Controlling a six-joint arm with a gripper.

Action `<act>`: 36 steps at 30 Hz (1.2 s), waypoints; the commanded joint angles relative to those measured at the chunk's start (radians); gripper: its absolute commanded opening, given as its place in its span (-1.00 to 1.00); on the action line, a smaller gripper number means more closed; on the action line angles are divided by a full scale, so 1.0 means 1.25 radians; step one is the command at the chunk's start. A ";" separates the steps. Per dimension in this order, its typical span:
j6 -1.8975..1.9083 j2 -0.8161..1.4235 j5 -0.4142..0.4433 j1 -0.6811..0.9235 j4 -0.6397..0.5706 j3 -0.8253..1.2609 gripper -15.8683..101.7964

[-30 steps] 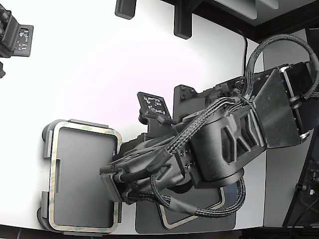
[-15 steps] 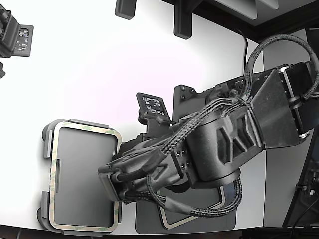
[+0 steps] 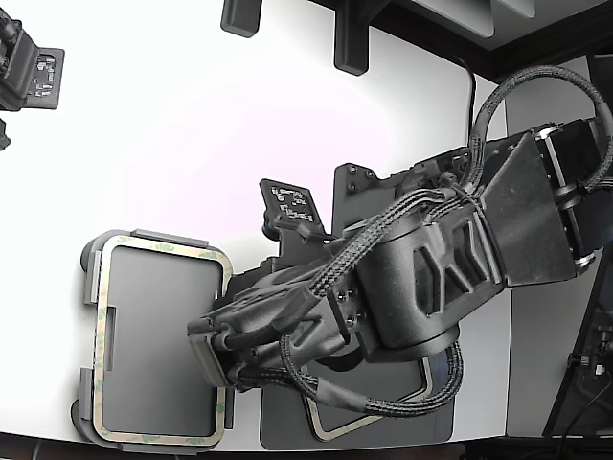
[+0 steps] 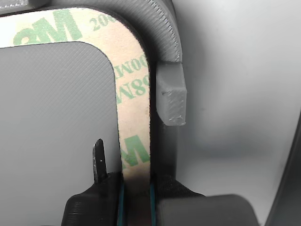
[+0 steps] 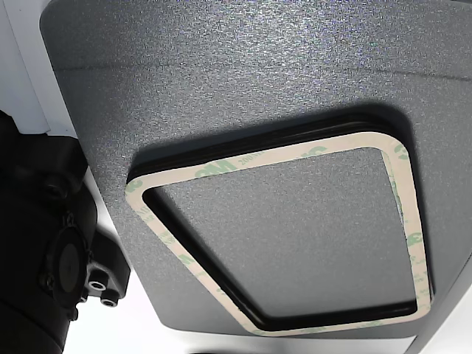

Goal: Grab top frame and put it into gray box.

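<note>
beige top frame (image 4: 134,122) pinched by gripper (image 4: 136,188) over gray box (image 4: 165,33).

Exterior view: bright, even light — the white surface (image 3: 192,125) washes out toward 11 o'clock; soft shadow hugs the arm.
Wrist view: top frame (image 4: 134,117) sharp, end effector (image 4: 136,197) at 6 o'clock dark and blurred.
Other view: crisp grain; hard shadow along the frame's 12 o'clock edge.

Green "3M" and partial digits "200" print repeats along the top frame (image 4: 134,117).
</note>
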 commanded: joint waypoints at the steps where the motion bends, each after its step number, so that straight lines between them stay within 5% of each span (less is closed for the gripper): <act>1: 0.001 0.026 0.002 -0.011 -0.006 -0.010 -0.93; 3: 0.000 0.026 0.001 -0.011 -0.025 -0.002 -0.79; 4: 0.002 0.029 0.004 -0.010 -0.036 0.007 -0.57; 5: 0.007 0.038 0.005 -0.009 -0.049 0.023 0.99; 6: 0.011 0.048 0.012 -0.007 -0.056 0.034 0.68; 7: 0.012 0.056 0.023 -0.006 -0.060 0.039 0.97; 15: -0.067 0.169 0.162 -0.006 -0.164 0.045 0.97; 23: -0.665 0.379 0.368 -0.047 -0.304 0.177 0.97; 30: -1.225 0.724 0.301 -0.175 -0.486 0.501 0.97; 36: -1.497 0.956 0.093 -0.361 -0.514 0.711 0.97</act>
